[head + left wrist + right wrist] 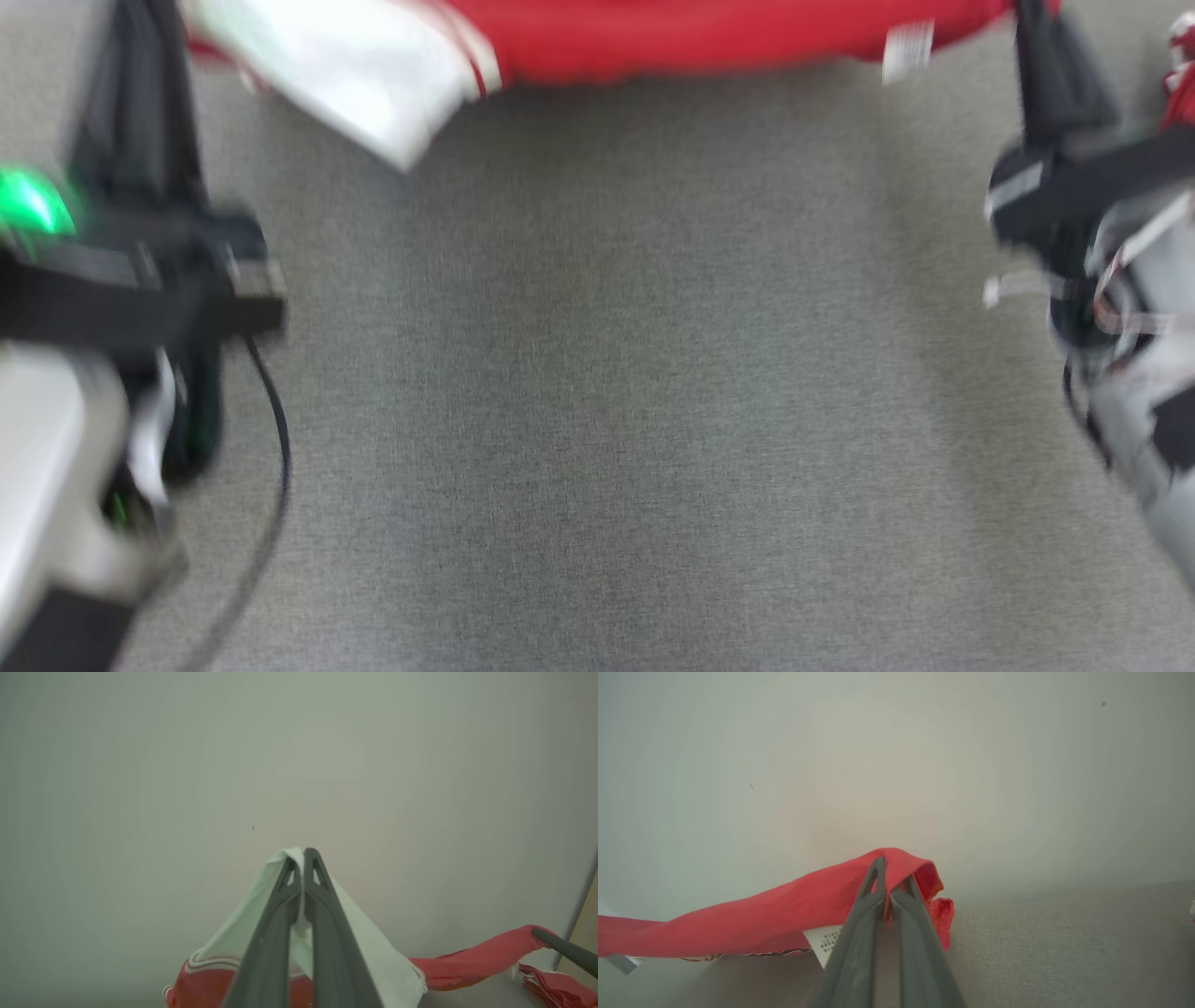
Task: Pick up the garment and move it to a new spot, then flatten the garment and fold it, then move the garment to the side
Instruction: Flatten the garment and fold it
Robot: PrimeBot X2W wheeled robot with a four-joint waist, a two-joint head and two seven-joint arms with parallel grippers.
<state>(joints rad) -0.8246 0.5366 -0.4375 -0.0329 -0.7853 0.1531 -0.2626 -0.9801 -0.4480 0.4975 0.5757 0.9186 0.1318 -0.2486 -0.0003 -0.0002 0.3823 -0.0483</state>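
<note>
Left gripper (302, 856) is clenched on the white sleeve (369, 947) of the garment (672, 37). The cloth is pinched right at the tips of the two dark fingers, and white fabric drapes down both sides to a striped seam with the red body below. Right gripper (893, 870) is clenched too, on a red edge of the same garment, with a fold bunched over the tips; which edge it is I cannot tell. A white label (826, 940) hangs just beside its fingers. The garment hangs stretched between the two grippers, lifted off the grey surface (597, 420). In the head view it runs along the top edge, white sleeve toward the left arm and red body toward the right, with bare grey below. The head view is blurred, so contact detail there is unreadable. Likely step: carrying the garment to its new spot, with laying it out next. To do it well, hold both pinches firm, with the grippers level and well apart so the span stays taut but not strained. Let the hanging part touch down first, draw it flat, and open only once the cloth rests on the surface. Risks: the left bite is thin and at the very tip, so it may slip — and a sleeve grip against a body grip may land the garment skewed. Another red cloth (560, 991) lies near the right side, so steer clear of it.
</note>
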